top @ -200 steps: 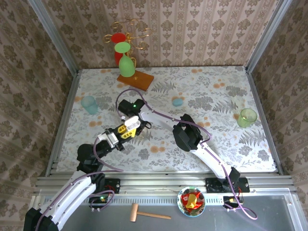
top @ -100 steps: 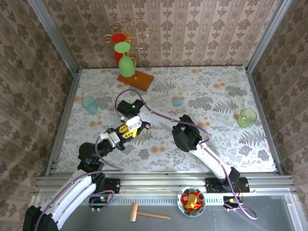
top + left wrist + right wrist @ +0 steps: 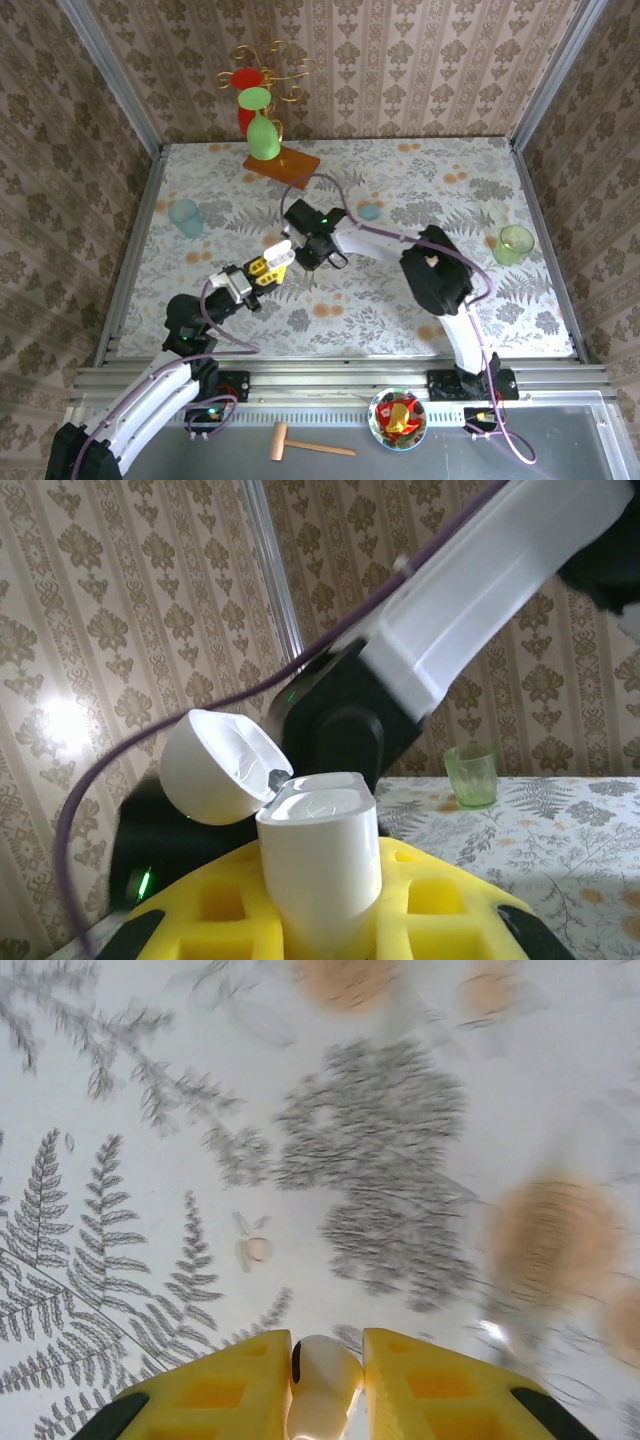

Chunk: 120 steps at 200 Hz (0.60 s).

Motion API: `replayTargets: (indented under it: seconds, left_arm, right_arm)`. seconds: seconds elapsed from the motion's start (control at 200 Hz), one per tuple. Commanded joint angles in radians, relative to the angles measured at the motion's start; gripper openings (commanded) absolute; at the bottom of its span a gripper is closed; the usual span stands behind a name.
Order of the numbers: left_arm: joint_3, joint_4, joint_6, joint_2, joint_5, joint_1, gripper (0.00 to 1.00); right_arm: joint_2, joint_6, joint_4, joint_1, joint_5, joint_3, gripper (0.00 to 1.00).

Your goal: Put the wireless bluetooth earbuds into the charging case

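Lying under both arms is the flowery table. The left gripper squeezes tight on the white charging case, its lid tipped open. Close by, the right gripper pinches a white earbud above the table. A second earbud lies on the table.
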<state>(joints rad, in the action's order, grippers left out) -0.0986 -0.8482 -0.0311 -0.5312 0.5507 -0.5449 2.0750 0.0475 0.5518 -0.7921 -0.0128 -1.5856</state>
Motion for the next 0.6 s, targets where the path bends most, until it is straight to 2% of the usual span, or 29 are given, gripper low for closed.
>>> replayTargets:
  seconds: [0.0, 0.28, 0.5, 0.595]
  left_arm:
    - [-0.009, -0.061, 0.004, -0.027, -0.013, -0.009, 0.03]
    - [-0.007, -0.219, 0.071, -0.192, -0.087, -0.024, 0.03]
    - [-0.017, -0.431, 0.090, -0.396, -0.149, -0.062, 0.03]
    - [-0.041, -0.441, 0.074, -0.450, -0.168, -0.086, 0.03]
  right_arm:
    - [-0.156, 0.075, -0.272, 0.030, 0.028, 0.136, 0.24]
    - [-0.525, 0.148, -0.683, 0.074, 0.031, 0.511, 0.24]
    - [-0.751, 0.132, -0.823, 0.036, 0.042, 0.623, 0.23]
    - [-0.801, 0.112, -0.849, -0.008, 0.027, 0.637, 0.23]
